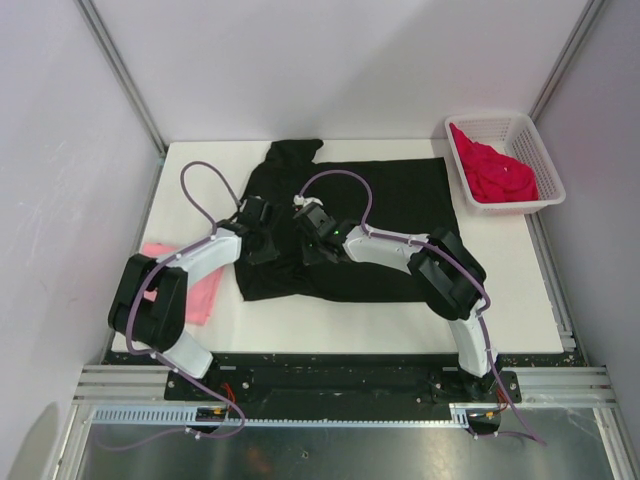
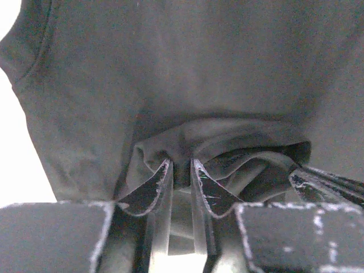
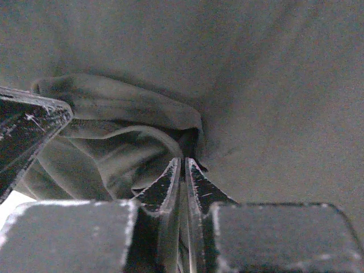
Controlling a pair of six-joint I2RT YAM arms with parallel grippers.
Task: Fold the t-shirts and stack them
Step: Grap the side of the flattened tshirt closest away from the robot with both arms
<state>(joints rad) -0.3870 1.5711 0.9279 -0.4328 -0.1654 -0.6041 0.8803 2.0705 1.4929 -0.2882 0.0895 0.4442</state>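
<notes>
- T-shirts: three in all, namely one black t-shirt (image 1: pixel 400 200), one pink t-shirt (image 1: pixel 203 292) and one red t-shirt (image 1: pixel 495 172).
- Baskets: one white lattice basket (image 1: pixel 543 160).
- Robot arms: two, a left arm (image 1: pixel 190 265) and a right arm (image 1: pixel 400 248).
- Grippers: two, the left gripper (image 2: pixel 181 170) and the right gripper (image 3: pixel 183 168), with two fingers apiece.
- Lavender cables (image 1: pixel 196 178): two, one per arm.
- Tables: one white table (image 1: pixel 500 290).

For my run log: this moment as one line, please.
black t-shirt: on table | left tool: pinches it | right tool: pinches it
</notes>
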